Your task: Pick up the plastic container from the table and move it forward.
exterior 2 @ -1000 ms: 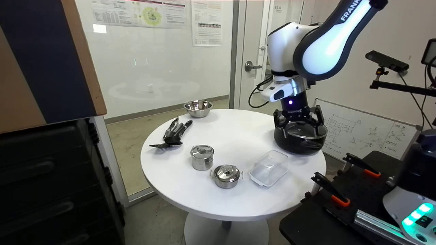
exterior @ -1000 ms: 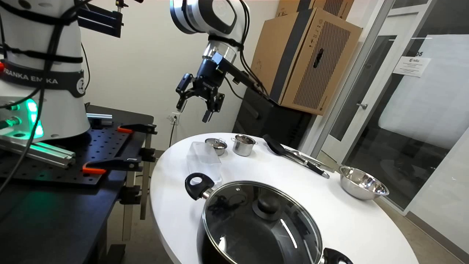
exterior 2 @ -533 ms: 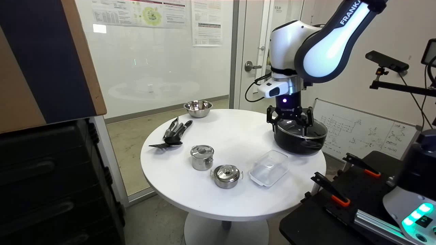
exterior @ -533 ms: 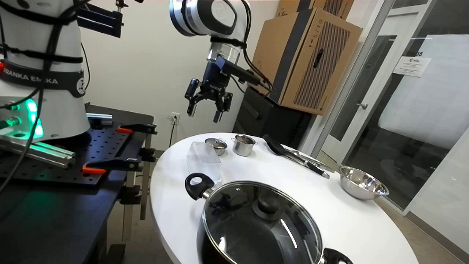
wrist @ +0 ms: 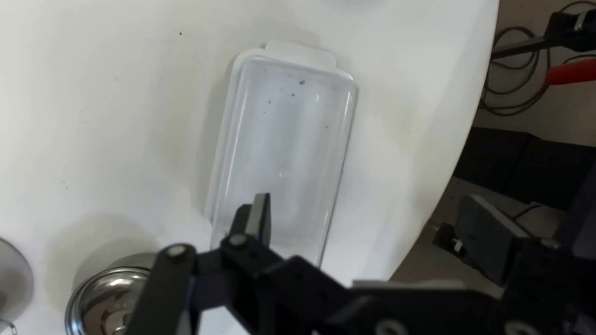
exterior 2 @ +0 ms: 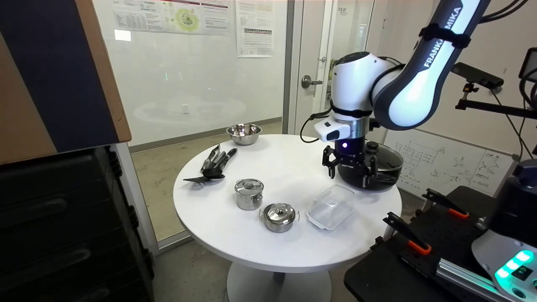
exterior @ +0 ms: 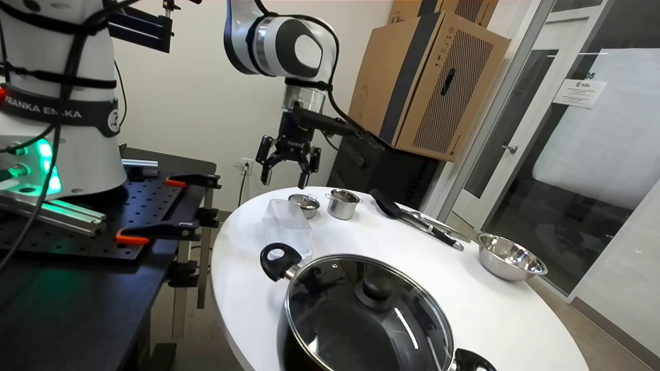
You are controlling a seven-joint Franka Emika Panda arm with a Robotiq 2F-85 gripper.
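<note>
Utensils [exterior 2: 213, 171] lie between bowl [exterior 2: 244, 136] and small pots [exterior 2: 249, 195]

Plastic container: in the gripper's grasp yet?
No, in an exterior view the plastic container sits on the white table, while the gripper hangs apart from it with its jaws open.

table [exterior 2: 289, 163]: white | container [wrist: 288, 139]: translucent white | claw [exterior: 284, 180]: black | cardboard box [exterior: 428, 85]: brown, dark-striped

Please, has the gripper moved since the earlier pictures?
Yes, downward: in both exterior views, the gripper is now closer to the unmoved clear plastic container.
</note>
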